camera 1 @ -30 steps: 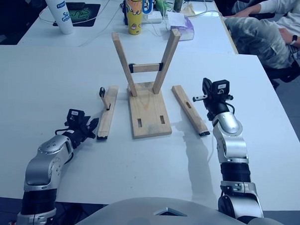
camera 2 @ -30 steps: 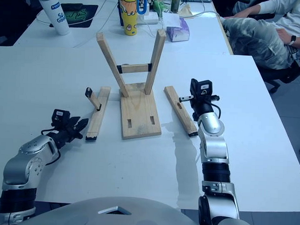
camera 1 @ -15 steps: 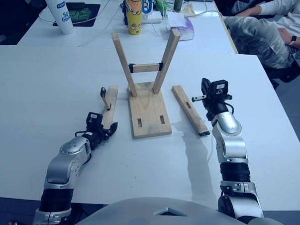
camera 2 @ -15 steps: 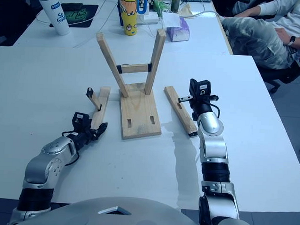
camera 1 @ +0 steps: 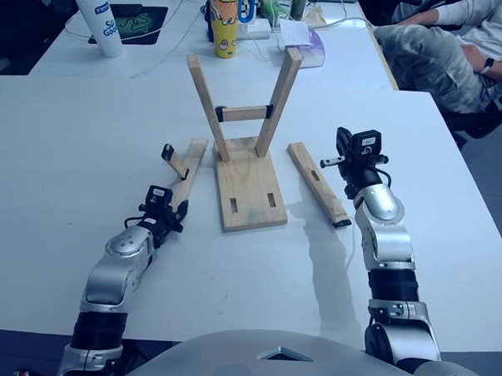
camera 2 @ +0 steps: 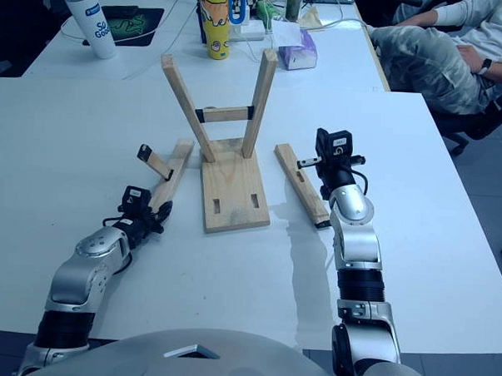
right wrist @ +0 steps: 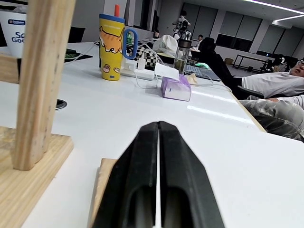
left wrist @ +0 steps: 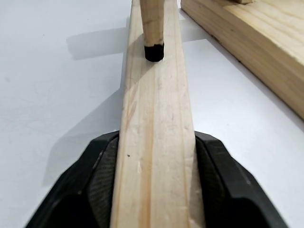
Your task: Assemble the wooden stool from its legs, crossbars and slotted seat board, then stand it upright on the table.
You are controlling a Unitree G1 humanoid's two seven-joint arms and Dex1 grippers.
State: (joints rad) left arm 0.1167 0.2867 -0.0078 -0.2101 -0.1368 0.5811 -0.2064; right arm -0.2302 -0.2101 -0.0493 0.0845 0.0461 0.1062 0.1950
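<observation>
My left pincer (camera 1: 173, 213) pinches the near end of the loose leg (camera 1: 190, 162), left of the seat board (camera 1: 251, 196). My right pincer (right wrist: 158, 130) is pressed together, just beside the other loose leg (camera 1: 318, 183). 2 legs (camera 1: 280, 98) joined by a crossbar (camera 1: 244, 114) stand in the board's far end.

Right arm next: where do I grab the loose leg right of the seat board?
I'd grip the right leg mid-length, across its narrow width, coming straight down. It lies flat on the table, so only its long side edges are free. Open the right gripper first.
</observation>
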